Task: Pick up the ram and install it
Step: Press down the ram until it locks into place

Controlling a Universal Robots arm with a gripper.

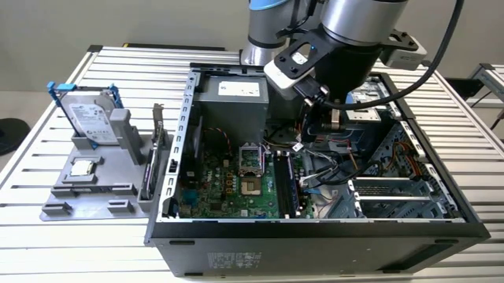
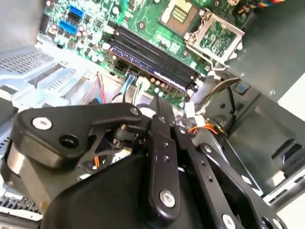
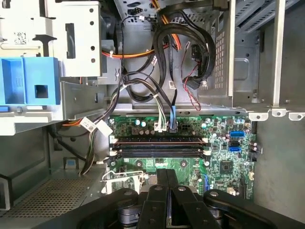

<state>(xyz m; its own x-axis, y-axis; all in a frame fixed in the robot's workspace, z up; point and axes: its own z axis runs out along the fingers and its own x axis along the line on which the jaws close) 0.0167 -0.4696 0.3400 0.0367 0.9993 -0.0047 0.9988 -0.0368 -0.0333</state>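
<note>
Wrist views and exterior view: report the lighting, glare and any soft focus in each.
Exterior view: even light, pale table bright, case interior darker. Second wrist view: the end effector looms close and soft, motherboard beyond it sharper, a washed-out patch at the far edge. First wrist view: memory slots crisp, metal drive cage glaring.

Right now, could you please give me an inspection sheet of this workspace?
Surface: slatted metal table carrying an open computer case and a grey tray.
Job's things: ram appears seated in a motherboard slot.
Clutter: hard drive and upright card on the tray.
Grippers: gripper shut, holding nothing, above the slots.
Cables: bundle inside the case, beside the slots.
Surroundings: second table at the exterior view's right.
</note>
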